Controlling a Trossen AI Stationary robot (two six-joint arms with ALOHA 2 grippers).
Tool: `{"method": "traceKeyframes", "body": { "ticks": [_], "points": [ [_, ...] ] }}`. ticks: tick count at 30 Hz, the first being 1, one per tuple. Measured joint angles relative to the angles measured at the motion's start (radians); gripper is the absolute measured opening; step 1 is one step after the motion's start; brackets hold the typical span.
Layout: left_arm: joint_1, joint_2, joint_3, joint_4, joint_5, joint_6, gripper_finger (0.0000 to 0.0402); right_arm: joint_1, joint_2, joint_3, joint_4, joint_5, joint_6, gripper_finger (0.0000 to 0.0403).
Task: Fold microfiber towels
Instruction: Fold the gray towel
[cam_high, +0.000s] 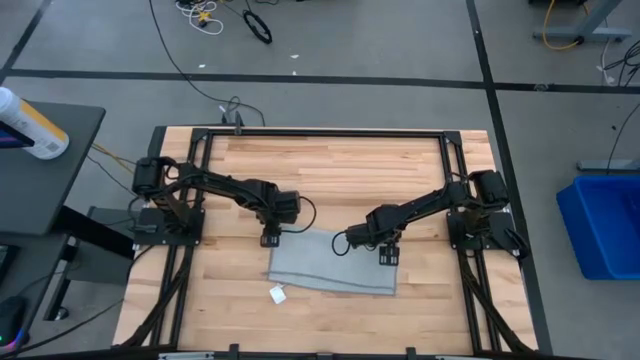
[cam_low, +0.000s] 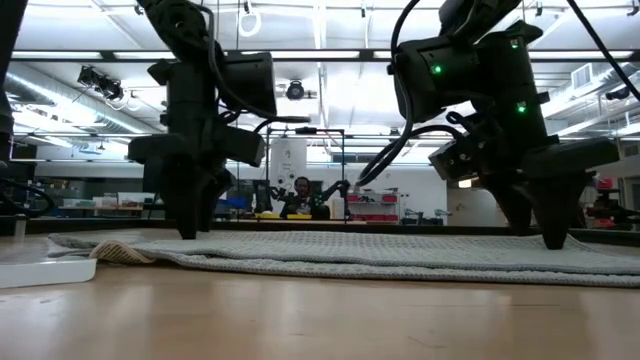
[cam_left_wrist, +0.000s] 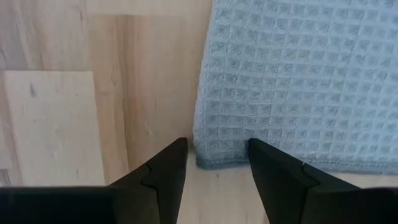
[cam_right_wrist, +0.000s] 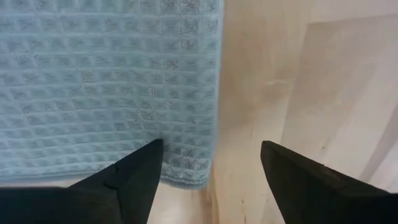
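The light grey-blue microfiber towel (cam_high: 332, 265) lies flat on the wooden table (cam_high: 330, 170), a small white tag (cam_high: 277, 294) at its near left corner. My left gripper (cam_high: 270, 238) points down, open, at the towel's far left corner (cam_left_wrist: 214, 158), one finger on either side of it. My right gripper (cam_high: 388, 256) points down, open, at the far right corner (cam_right_wrist: 194, 173); one finger is over the cloth, the other over bare wood. In the low view both grippers (cam_low: 195, 232) (cam_low: 550, 238) reach down to the towel's level (cam_low: 380, 255). My left gripper's fingers (cam_left_wrist: 163, 171) straddle the towel's far left corner from above; I cannot tell whether they touch the cloth. My right gripper has one fingertip (cam_right_wrist: 140, 168) down at the cloth just inside the far right corner; I cannot tell whether it touches. The towel lies flat.
A black frame (cam_high: 330, 132) runs round the tabletop, with the arms' bases at its left and right sides. Bare wood lies beyond the towel toward the far edge. A blue bin (cam_high: 605, 225) stands off the table at the right. A person (cam_low: 300, 195) sits far behind.
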Motion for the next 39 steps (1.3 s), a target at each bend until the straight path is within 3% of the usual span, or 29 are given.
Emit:
{"method": "traceKeyframes", "body": {
  "ticks": [9, 15, 30, 37, 39],
  "points": [
    [0.003, 0.001, -0.007, 0.018, 0.026, 0.006, 0.0184, -0.002, 0.000, 0.000, 0.002, -0.033, -0.012, 0.0274],
    [0.014, 0.003, -0.008, 0.019, 0.051, 0.001, 0.0184, -0.002, 0.000, 0.000, 0.016, -0.109, -0.052, 0.0264],
    [0.014, 0.004, -0.009, 0.022, 0.052, 0.001, 0.0184, -0.002, 0.000, 0.000, 0.053, -0.111, -0.094, 0.0135],
    [0.014, 0.005, -0.010, 0.023, 0.052, 0.029, 0.0170, -0.002, 0.000, 0.000, 0.053, -0.111, -0.096, 0.0017],
    [0.014, 0.005, -0.010, 0.023, 0.050, 0.033, 0.0151, -0.002, 0.000, 0.000, 0.053, -0.111, -0.097, 0.0011]
  ]
}}
